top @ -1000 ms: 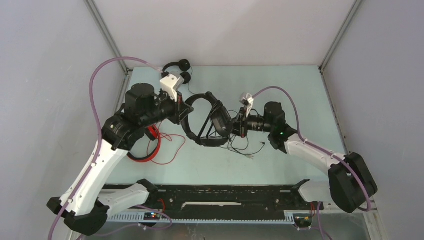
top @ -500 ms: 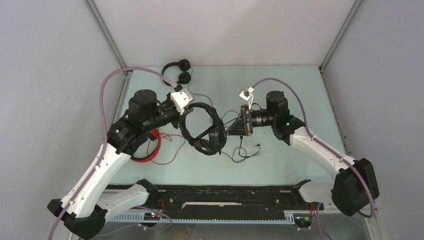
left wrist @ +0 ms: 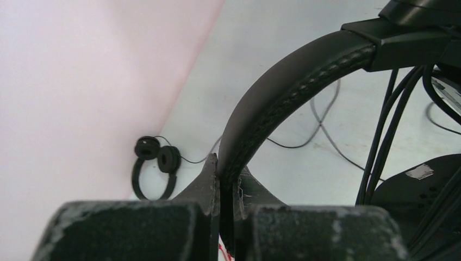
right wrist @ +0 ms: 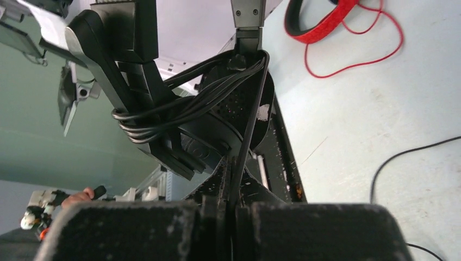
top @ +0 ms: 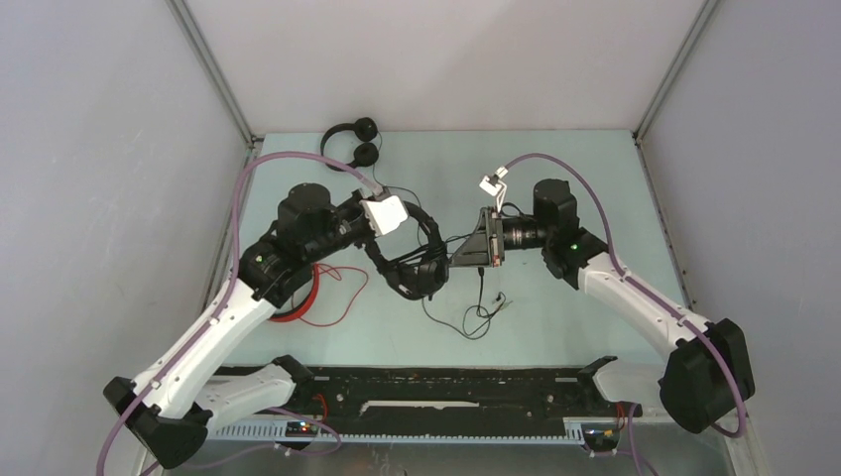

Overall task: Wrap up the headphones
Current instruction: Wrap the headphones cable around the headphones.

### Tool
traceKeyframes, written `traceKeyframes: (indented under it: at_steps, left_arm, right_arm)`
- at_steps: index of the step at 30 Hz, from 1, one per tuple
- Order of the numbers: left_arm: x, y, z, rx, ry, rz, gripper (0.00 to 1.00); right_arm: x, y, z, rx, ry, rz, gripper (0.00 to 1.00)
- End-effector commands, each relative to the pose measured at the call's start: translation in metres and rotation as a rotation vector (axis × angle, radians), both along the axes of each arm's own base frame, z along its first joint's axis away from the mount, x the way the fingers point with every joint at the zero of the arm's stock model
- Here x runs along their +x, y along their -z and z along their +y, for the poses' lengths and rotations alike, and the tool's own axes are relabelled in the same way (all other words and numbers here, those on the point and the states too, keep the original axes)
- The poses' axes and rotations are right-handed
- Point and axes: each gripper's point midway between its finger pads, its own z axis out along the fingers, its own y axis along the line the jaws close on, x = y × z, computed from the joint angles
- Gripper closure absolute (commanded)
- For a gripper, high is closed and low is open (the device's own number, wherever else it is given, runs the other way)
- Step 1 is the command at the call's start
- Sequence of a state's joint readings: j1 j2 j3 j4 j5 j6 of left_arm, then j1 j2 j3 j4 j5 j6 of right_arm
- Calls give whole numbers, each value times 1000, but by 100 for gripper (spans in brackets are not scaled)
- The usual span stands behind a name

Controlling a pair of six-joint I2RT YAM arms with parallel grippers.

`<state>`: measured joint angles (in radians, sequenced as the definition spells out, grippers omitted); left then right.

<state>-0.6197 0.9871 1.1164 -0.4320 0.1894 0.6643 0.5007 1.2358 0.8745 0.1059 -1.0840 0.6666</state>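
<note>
Evidently mid-wrap: left end effector point(left wrist: 226, 176) pinched the bulky black headset point(top: 417, 273) by its headband point(left wrist: 282, 92), right end effector point(right wrist: 231, 187) pinched its cable point(right wrist: 247, 130); next loop needed tension.

No lettering is legible anywhere; the pale sticker point(right wrist: 263, 112) on the black headphones point(right wrist: 215, 122) seems blank.

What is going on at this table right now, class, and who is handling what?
The left claw grips the stitched headband of the bulky black headphones, held above the pale green table. The right claw pinches their thin black cable, several loops already bundled around the headset. The slim black headphones and the red headphones lie aside on the table.
</note>
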Motion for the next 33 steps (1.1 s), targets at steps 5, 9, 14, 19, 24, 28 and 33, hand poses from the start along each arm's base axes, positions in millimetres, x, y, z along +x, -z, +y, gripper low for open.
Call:
traceKeyframes:
  at_steps: [5, 9, 14, 19, 24, 28, 33]
  left_arm:
    - [41, 49, 40, 292, -174, -93, 100]
    - [52, 65, 46, 354, -215, -99, 100]
    - [60, 59, 53, 379, -267, -109, 100]
    - [62, 54, 50, 382, -250, -139, 100]
    - [66, 59, 44, 450, -185, -194, 100]
    - [74, 49, 45, 478, -194, -239, 100]
    - [86, 42, 51, 549, -235, -299, 100]
  right_arm:
    - [65, -24, -3, 44, 157, -526, 100]
    - [88, -50, -13, 150, 189, -379, 100]
    - [72, -45, -16, 146, 93, -231, 100]
    - [59, -38, -16, 123, 44, -152, 98]
    - [49, -44, -15, 142, -7, -97, 100]
    - [45, -45, -15, 140, -16, -69, 100]
    - [38, -52, -13, 156, -45, -61, 100]
